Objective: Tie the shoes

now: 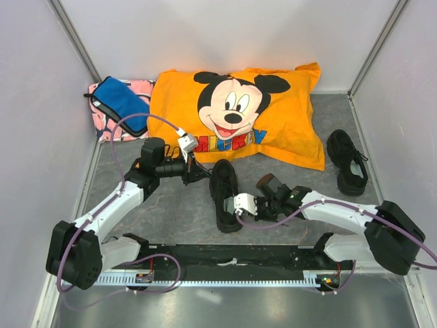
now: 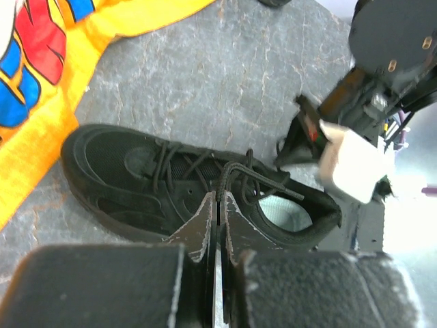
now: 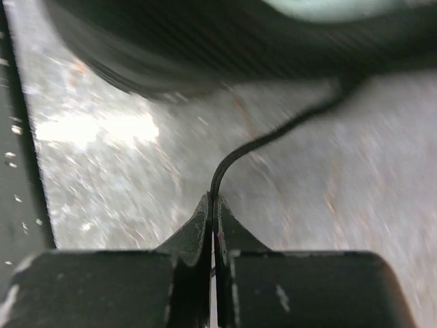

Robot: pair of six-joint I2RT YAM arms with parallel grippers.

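Orange "MICKEY" pillow [image 1: 287, 130]; left gripper [image 2: 218, 199], right gripper [image 3: 213, 202] each closed on a lace [image 3: 273, 137] of the near shoe [image 1: 224, 198]

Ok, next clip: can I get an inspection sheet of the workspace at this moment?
Surface: grey stone-look mat.
Job's things: middle shoe between the arms, laces loose; second shoe at far right, untouched.
Clutter: orange pillow at the back, blue pouch on pink cloth back left.
Hands: left hand shut on a lace loop; right hand shut on a lace end.
Cables: purple cables along both arms.
Surroundings: white walls.
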